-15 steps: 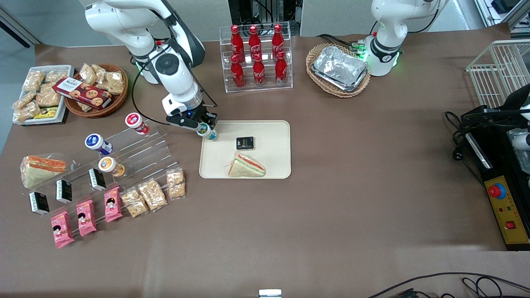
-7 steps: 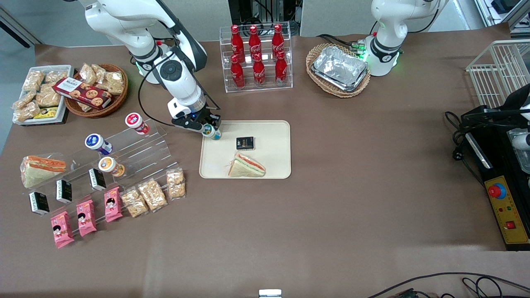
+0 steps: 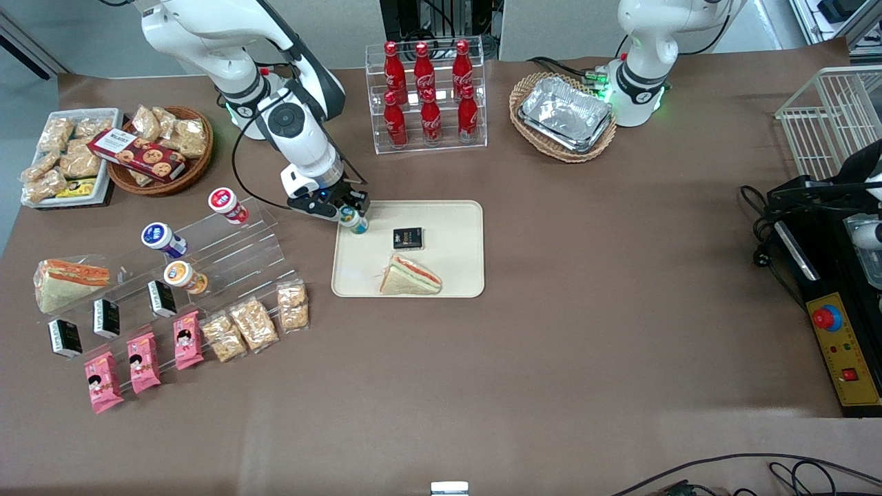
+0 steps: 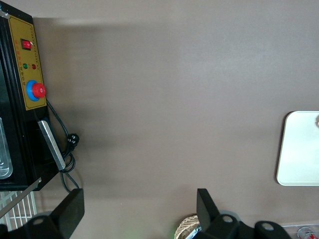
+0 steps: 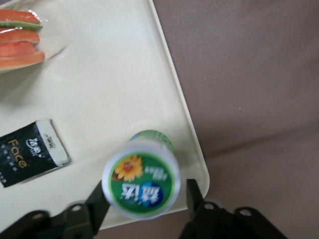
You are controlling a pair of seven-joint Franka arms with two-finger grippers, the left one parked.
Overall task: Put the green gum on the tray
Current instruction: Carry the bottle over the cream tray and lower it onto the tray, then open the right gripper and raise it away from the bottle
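The green gum (image 3: 355,222) is a small white bottle with a green-rimmed lid. It stands on the cream tray (image 3: 455,213) at the corner nearest the working arm's base. In the right wrist view its lid (image 5: 141,179) faces the camera, slightly tilted, over the tray (image 5: 99,89) close to the rim. My right gripper (image 3: 348,212) is right over it. In the wrist view the gripper (image 5: 144,190) straddles the bottle: one finger (image 5: 97,199) is at the lid's edge, and the other finger (image 5: 193,195) stands apart from it with tray showing between. The gripper is open.
On the tray lie a black sachet (image 3: 407,238) and a wrapped sandwich (image 3: 411,275), both nearer the front camera than the gum. An acrylic stand with a blue-lidded bottle (image 3: 163,239) and an orange-lidded bottle (image 3: 183,275) is toward the working arm's end. A cola rack (image 3: 427,96) and a foil-tray basket (image 3: 563,116) stand farther back.
My gripper carried the gum a short way inward over the tray's corner and slightly lower. The fingers have now parted from the bottle.
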